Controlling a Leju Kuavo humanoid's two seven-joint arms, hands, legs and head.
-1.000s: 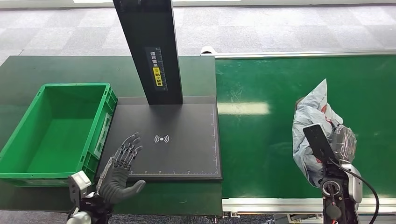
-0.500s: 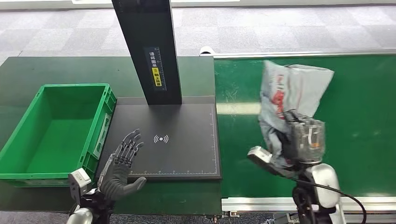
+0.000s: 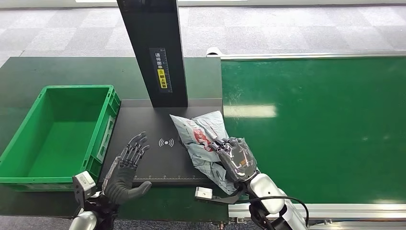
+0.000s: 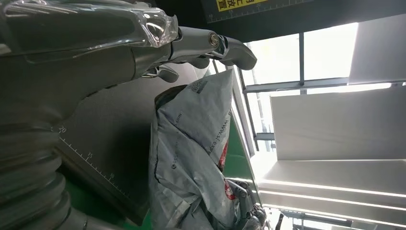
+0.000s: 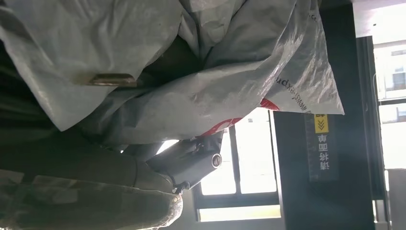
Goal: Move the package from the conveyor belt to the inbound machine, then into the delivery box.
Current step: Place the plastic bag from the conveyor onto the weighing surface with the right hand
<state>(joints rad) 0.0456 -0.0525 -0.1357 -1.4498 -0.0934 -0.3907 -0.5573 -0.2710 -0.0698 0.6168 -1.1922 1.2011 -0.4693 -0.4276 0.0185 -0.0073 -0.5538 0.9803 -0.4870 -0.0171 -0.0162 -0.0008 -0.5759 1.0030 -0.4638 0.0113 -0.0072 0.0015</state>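
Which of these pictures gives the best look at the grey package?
The head view: the grey package lies partly on the black scanner plate, with the right hand on it. The left wrist view shows it side-on; the right wrist view shows just crumpled plastic up close.

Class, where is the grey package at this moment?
In the head view, the package lies on the black inbound machine, right of its scan symbol, held by the right hand.

A dark green table (image 3: 28,72) carries the green crate (image 3: 62,134) and the black scanner platform (image 3: 153,163).
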